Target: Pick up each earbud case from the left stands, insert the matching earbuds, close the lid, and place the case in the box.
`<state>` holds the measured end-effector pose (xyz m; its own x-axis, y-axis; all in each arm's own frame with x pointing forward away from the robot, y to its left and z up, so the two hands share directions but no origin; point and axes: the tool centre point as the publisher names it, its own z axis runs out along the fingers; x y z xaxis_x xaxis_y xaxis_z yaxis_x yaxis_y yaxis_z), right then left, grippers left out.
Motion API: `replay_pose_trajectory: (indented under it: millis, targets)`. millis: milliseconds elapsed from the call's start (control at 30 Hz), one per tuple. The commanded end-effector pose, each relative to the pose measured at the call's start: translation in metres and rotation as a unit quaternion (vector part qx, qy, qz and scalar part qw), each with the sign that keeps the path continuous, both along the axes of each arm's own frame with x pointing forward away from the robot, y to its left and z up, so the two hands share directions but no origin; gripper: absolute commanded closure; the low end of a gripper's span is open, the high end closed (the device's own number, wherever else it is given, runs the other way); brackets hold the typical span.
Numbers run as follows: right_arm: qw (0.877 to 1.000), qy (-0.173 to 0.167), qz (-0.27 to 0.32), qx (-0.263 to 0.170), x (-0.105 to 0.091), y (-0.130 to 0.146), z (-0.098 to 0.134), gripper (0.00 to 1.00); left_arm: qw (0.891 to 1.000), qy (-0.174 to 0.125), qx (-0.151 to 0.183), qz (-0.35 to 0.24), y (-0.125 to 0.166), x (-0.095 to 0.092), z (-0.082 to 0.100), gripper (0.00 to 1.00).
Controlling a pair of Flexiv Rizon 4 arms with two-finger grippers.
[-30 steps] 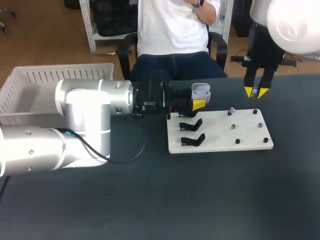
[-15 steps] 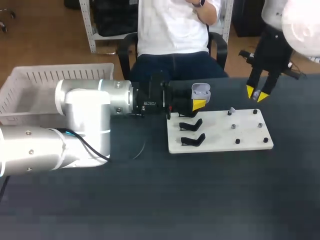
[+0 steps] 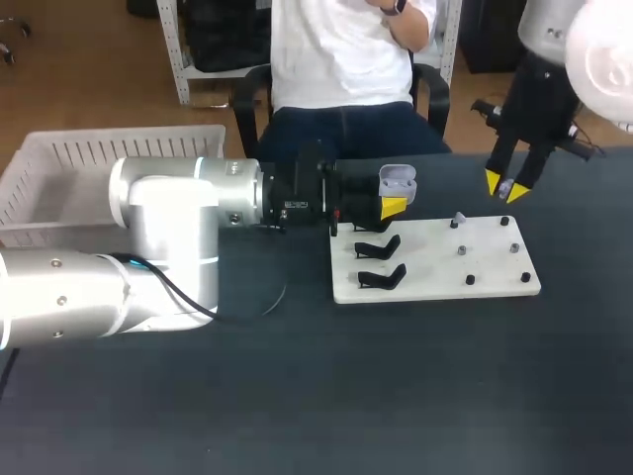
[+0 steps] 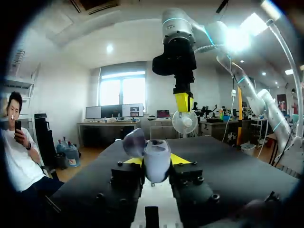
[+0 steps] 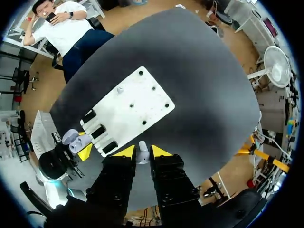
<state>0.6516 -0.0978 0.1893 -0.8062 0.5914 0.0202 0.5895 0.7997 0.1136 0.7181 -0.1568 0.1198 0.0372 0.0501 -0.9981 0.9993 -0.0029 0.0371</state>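
Earbud case (image 3: pixel 398 180): being clamped around the lower body by left gripper (image 4: pixel 156 162), hanging open-lidded above the white board's (image 3: pixel 435 272) far stand-side corner. Probably handling as light, rigid, slick plastic; favouring grips on the flat sides, sparing the hinged lid.
Earbud (image 5: pixel 142 154): being pinched by right gripper (image 3: pixel 505 187), hovering off the board's far right corner.

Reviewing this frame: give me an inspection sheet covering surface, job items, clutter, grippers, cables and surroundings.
Surface: dark table with a white board on it.
Job's things: open earbud case; earbud; black stands on the board, empty; white basket at the table's left.
Clutter: nothing seen.
Grippers: left gripper shut on the case; right gripper shut on the earbud, above the table.
Cables: thin cable lying by the left arm.
Surroundings: nothing seen reaching over the table.
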Motion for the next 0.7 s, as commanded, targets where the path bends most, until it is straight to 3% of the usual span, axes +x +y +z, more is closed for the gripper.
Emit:
replay_pose_trajectory:
  millis: [33,700]
  targets:
    - [1.0,0.006,0.003,-0.021,0.011,0.016,0.0,1.0,1.0,-0.002,-0.002,0.003,0.0,-0.001,-0.001,1.0]
    - [0.996,-0.007,0.06,-0.059,0.038,0.067,0.001,1.0,1.0,-0.002,-0.002,0.003,0.0,-0.001,-0.001,1.0]
